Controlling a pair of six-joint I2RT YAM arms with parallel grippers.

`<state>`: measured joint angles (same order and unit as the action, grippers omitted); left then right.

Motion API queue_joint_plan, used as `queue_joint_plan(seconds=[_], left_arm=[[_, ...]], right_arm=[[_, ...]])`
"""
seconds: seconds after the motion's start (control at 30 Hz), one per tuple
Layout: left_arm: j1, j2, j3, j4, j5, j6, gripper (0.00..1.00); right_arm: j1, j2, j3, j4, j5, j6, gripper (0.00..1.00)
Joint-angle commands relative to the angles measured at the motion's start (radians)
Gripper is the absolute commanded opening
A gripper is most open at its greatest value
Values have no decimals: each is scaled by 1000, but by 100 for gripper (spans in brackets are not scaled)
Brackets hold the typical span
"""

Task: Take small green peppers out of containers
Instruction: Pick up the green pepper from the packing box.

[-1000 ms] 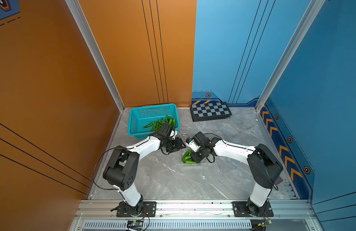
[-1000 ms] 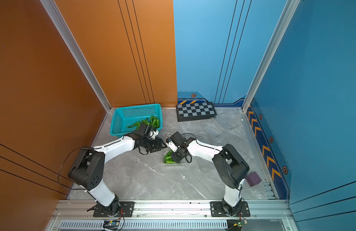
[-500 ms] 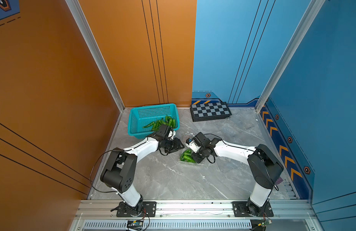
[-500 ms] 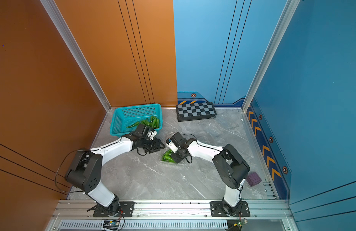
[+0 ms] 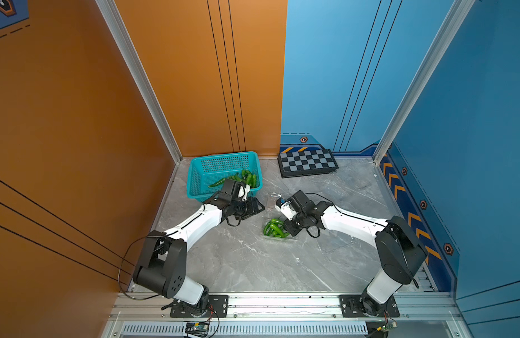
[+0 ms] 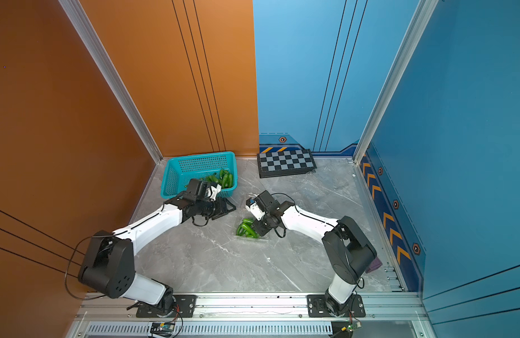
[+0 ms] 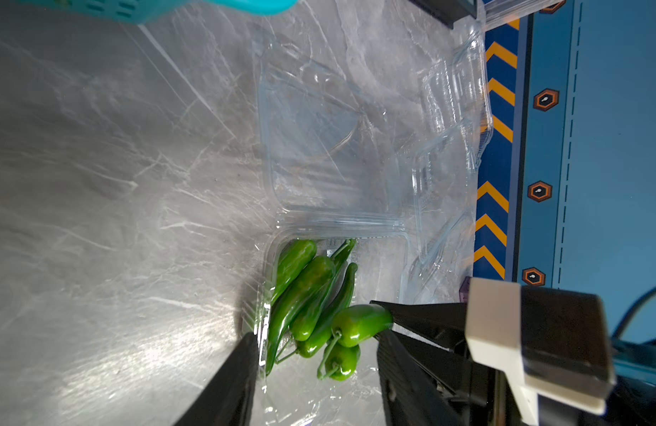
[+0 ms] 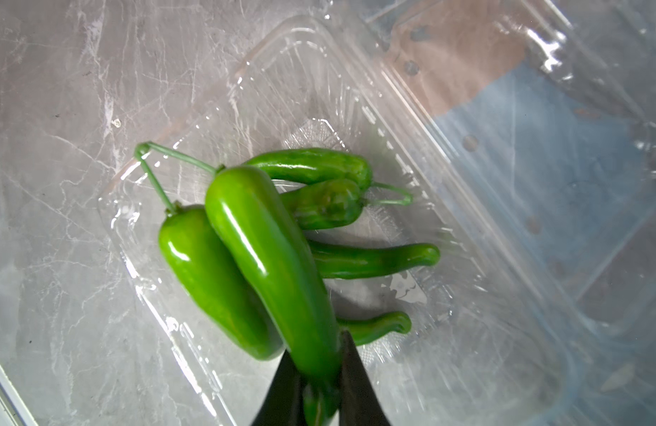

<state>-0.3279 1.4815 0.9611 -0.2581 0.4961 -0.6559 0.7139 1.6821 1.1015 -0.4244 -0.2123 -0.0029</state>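
An open clear container (image 5: 292,238) lies on the marble floor, holding several small green peppers (image 5: 271,229). My right gripper (image 8: 319,369) reaches into it and is shut on the thin end of one pepper (image 8: 271,258). That pepper lies on top of the others (image 8: 212,273). In the left wrist view the held pepper (image 7: 359,322) sticks out from the right gripper's black fingers (image 7: 422,317). My left gripper (image 5: 257,206) stands open and empty, just to the left of the container's flat lid (image 7: 319,140). More peppers (image 5: 247,177) lie in the teal basket (image 5: 223,164).
Other clear containers lie empty on the floor to the right (image 7: 455,110). A checkerboard (image 5: 307,162) lies at the back wall. A small purple object (image 6: 374,264) sits behind the right arm's base. The basket stands close behind my left wrist.
My right gripper has closed onto a pepper in the container. The left arm has drawn back slightly and stays open.
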Motion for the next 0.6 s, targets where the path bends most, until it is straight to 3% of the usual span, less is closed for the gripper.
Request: queue_joint_plan(seconds=[0.0,0.33,0.57], left_arm=[[31,-52,-35,15,-21,-15,54],[105,-144,-95,23,-20,-27,55],[167,-204,-135,25,-4,-33,55]], right_arm=[[-5,-50,-16,25,-29,20,10],[-58,-108,21,58,-56,32,10],[-68,-40,187,106,-89,27,10]])
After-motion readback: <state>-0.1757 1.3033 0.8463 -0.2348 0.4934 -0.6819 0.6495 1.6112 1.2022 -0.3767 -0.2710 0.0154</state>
